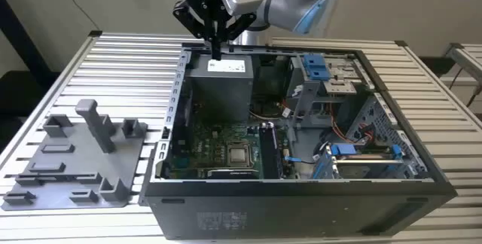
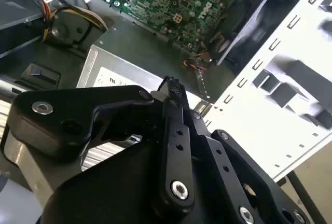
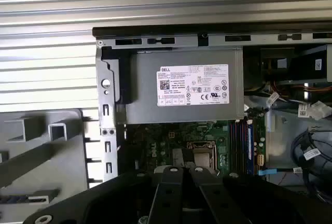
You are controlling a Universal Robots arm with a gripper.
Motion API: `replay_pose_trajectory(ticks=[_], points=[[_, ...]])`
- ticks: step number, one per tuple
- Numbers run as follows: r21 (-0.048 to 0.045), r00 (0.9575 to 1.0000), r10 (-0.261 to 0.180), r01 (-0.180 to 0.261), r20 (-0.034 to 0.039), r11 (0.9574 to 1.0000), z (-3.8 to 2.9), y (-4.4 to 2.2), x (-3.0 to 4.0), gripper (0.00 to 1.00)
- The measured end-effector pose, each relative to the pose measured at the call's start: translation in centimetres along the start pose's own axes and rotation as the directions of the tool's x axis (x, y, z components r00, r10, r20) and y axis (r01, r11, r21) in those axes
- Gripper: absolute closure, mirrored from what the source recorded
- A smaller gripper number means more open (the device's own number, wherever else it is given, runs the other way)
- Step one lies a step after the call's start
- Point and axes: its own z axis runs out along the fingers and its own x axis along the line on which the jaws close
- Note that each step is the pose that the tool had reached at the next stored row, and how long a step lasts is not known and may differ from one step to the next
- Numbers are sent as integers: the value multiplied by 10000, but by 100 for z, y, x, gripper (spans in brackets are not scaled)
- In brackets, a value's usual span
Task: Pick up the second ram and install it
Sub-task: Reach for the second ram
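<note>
My gripper [image 1: 216, 52] hangs above the back end of the open computer case [image 1: 301, 204], over the grey power supply [image 1: 218, 77]. Both wrist views show the black fingers [image 2: 174, 130] pressed together, and I see nothing between them. The gripper's tip [image 2: 173, 85] hovers over the power supply's labelled top [image 3: 192, 86]. Beyond it lies the green motherboard [image 3: 171, 141] with its memory slots [image 3: 241, 143], also seen in the exterior view as memory slots [image 1: 270, 151]. The second ram is in the grey holder fixture.
A grey holder fixture [image 1: 68, 159] with upright blocks lies on the slatted white table [image 1: 421, 74], to the exterior view's left of the case. Blue drive brackets [image 1: 316, 66], cables and a metal cage crowd the case's other half.
</note>
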Motion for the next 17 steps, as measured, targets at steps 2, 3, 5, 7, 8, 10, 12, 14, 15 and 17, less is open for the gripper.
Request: replay_pose_trajectory(ticks=[2, 3, 5, 7, 8, 10, 12, 14, 15, 17], points=[[0, 10000, 0, 0, 0, 10000, 0, 0, 0, 89], [-1, 10000, 0, 0, 1, 10000, 0, 0, 0, 89], [-1, 10000, 0, 0, 0, 10000, -1, 0, 0, 89], [0, 10000, -1, 1, 0, 10000, -2, 0, 1, 89], [0, 10000, -1, 1, 0, 10000, -2, 0, 1, 89], [1, 10000, 0, 0, 0, 10000, -2, 0, 2, 89], [0, 10000, 0, 0, 1, 10000, -2, 0, 4, 89], [0, 10000, 0, 0, 1, 10000, -1, -1, 9, 89], [0, 10000, 0, 0, 0, 10000, -2, -1, 11, 89], [-1, 10000, 1, -1, 1, 10000, -1, -1, 15, 89]])
